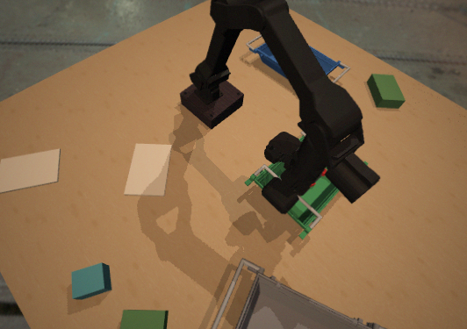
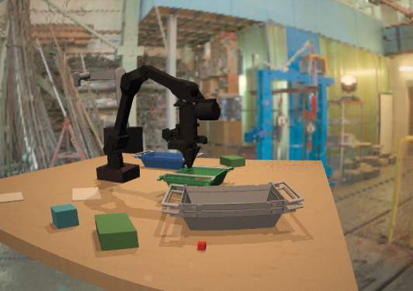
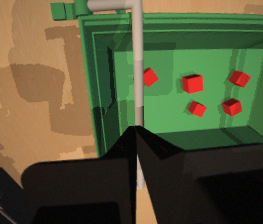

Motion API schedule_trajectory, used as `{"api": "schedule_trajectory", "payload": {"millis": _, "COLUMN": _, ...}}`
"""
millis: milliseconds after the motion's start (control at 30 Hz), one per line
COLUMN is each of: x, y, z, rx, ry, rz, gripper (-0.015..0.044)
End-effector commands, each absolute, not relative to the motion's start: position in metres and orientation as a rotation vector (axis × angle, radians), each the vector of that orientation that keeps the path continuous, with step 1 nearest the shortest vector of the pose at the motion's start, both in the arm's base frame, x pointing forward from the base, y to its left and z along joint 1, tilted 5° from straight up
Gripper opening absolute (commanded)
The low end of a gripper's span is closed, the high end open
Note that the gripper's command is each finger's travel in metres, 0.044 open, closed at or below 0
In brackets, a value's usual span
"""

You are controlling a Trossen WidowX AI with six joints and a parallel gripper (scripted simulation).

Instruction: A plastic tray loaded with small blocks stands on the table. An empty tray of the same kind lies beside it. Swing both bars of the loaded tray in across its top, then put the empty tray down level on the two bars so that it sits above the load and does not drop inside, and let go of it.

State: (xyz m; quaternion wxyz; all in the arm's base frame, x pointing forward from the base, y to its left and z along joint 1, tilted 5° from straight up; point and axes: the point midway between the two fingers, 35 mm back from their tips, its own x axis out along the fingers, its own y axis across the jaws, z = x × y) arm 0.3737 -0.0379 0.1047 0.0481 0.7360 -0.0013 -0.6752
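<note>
1. The green tray point(image 1: 326, 194) point(image 2: 171, 181) point(image 3: 99, 100) stands on the tabletop point(image 1: 88, 109) point(image 2: 252, 259), inward from its far edge in the exterior view, with small red blocks point(image 3: 193, 83) in it.
2. The near bar point(image 1: 309, 206) point(image 2: 182, 175) point(image 3: 138, 65) runs inside the tray's end wall, so I judge it swung in. The other bar's position I cannot tell.
3. The gripper point(image 1: 281, 201) point(image 2: 189, 166) point(image 3: 134, 131) has its fingertips together at the near bar, apparently with nothing clamped.
4. The blue tray point(image 1: 272, 62) point(image 2: 163, 160), probably the one to stack, sits by the far edge, its bars outward. It is not yet on the green tray; lifting, level placing and release remain.
5. The grey tray point(image 1: 303, 302) point(image 2: 233, 222) is larger, toward the right edge in the exterior view, bars outward.
6. A green block point(image 1: 386, 90) point(image 2: 232, 161) lies near the far edge; a teal block point(image 1: 89, 281) point(image 2: 64, 216) and a bigger green block point(image 1: 144, 320) point(image 2: 116, 230) are toward the front-left edge, and a loose red cube point(image 2: 201, 246) toward the front.
7. No brand, label or writing is readable, including on the pale sheets point(image 1: 147, 169) point(image 2: 86, 194).
</note>
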Motion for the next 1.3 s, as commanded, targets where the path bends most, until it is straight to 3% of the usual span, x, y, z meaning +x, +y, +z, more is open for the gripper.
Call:
{"api": "schedule_trajectory", "payload": {"millis": 0, "x": 0.3737, "y": -0.0379, "z": 0.1046, "rx": 2.244, "ry": -0.004, "rz": -2.059, "gripper": 0.0000}}
{"api": "schedule_trajectory", "payload": {"millis": 1167, "x": 0.3737, "y": -0.0379, "z": 0.1046, "rx": 2.244, "ry": -0.004, "rz": -2.059, "gripper": 0.0000}}
{"api": "schedule_trajectory", "payload": {"millis": 1267, "x": 0.3737, "y": -0.0379, "z": 0.1046, "rx": 2.244, "ry": -0.004, "rz": -2.059, "gripper": 0.0079}}
